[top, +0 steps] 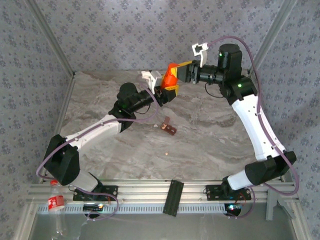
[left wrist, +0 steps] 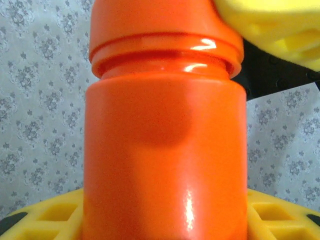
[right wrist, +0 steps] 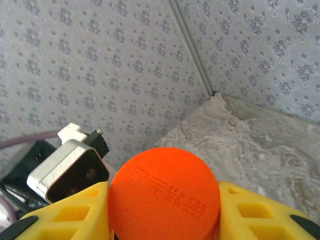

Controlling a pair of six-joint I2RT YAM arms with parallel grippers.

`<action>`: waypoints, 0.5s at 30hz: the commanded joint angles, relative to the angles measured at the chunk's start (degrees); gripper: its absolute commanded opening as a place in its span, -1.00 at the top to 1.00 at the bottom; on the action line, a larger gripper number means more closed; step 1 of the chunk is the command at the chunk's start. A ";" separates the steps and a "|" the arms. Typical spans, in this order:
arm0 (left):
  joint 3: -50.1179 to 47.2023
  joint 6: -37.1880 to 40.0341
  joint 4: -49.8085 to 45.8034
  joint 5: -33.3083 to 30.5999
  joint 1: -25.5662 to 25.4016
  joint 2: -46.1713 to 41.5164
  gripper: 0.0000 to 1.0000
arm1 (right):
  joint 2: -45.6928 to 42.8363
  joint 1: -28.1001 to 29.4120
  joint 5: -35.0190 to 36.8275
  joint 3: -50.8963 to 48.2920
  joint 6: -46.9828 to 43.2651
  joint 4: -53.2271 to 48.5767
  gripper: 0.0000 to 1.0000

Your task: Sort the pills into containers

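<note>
We see both arms raised over the far half of the marble table [top: 215,135], meeting on an orange pill bottle [top: 169,81] held in the air well above the tabletop. The left gripper [left wrist: 165,222] is clamped on the lower body of the bottle. In the left wrist view its yellow fingers [left wrist: 52,215] press against the bottle on either side. The bottle tilts with its top toward the right arm.

The right gripper [right wrist: 165,220] is around the orange cap [right wrist: 164,192]. In the right wrist view the round cap top sits between the two yellow fingers [right wrist: 260,210], which appear to touch it on both sides, so we take these jaws as closed on the cap. The left wrist view shows one of those fingers lying against the cap's edge at upper right.

The containers [top: 169,126], a small dark reddish-brown strip of joined compartments, lie on the table near its middle, below the held bottle and apart from both arms. We cannot tell whether anything is inside them. One pale pill [top: 166,155] lies loose on the table nearer the bases, well apart from the strip.

A black strip [top: 173,196] lies across the front rail between the bases, and a clear plastic bottle with a red label [top: 56,201] lies at the near left corner.
</note>
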 commanded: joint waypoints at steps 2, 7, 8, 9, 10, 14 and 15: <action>2.79 1.29 -0.06 1.62 -0.09 -0.02 1.00 | -0.65 1.94 -2.59 -0.12 -11.13 -9.34 0.33; 2.66 1.13 0.29 1.65 0.06 0.15 1.00 | 0.13 2.64 0.72 -0.70 -9.25 -9.62 0.33; 2.57 0.99 0.65 1.50 0.02 0.09 1.00 | 0.41 2.49 0.93 -1.23 -7.36 -8.61 0.33; 2.49 0.75 1.15 1.29 -0.02 0.15 1.00 | 0.49 2.26 1.04 -2.10 -5.18 -7.04 0.34; 2.37 0.56 1.58 1.06 0.02 0.09 1.00 | 0.55 2.11 0.82 -2.82 -3.14 -5.64 0.33; 2.44 0.85 1.77 0.83 0.00 -0.16 1.00 | 0.56 2.04 1.50 -5.99 4.79 -0.60 0.36; 2.46 1.06 1.56 0.87 0.06 -0.23 1.00 | 0.57 2.00 1.32 -6.48 5.91 0.23 0.36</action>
